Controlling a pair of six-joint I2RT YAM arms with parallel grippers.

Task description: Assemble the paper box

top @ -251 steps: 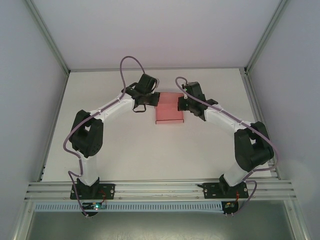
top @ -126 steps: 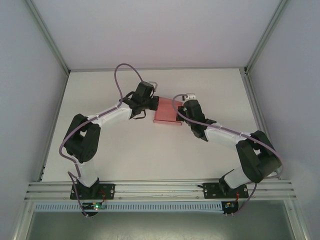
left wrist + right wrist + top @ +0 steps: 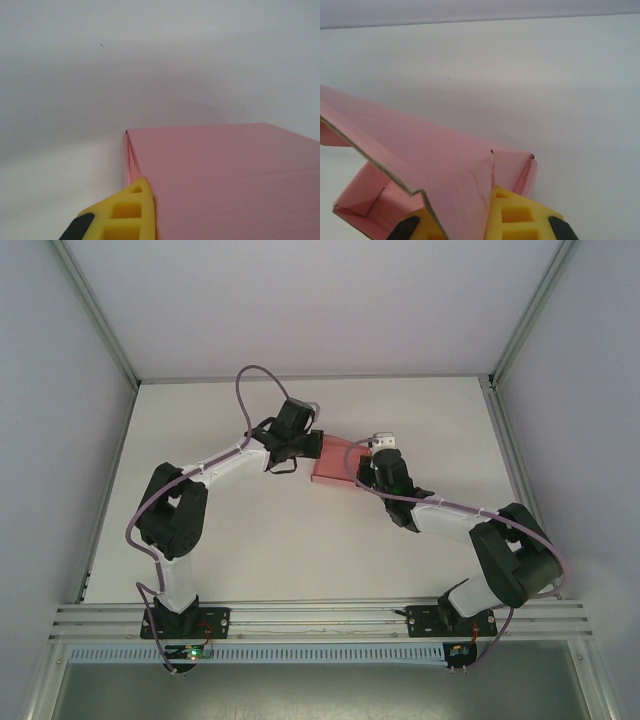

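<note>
The paper box [image 3: 336,464] is up above the white table [image 3: 250,540], toward its far middle, held between the two arms. In the top view the left gripper [image 3: 306,447] meets the box's left end and the right gripper [image 3: 368,462] its right end. Each touches the pink card, and the box bridges the gap between them.

From the left wrist, the yellow left finger [image 3: 131,212] sits flush against the left edge of a flat pink panel that stretches away to the right, just beside a thin folded side wall.

From the right wrist the box is open. A long flap [image 3: 420,150] tilts up over the hollow body, and its creased corner overlaps the yellow left finger beneath.

The right tool is nearly shut, pinching the card. The opposing finger of the left tool is hidden by the card, so it cannot be told whether that one is spread or pinching — though it seems pressed to the box's edge.
</note>
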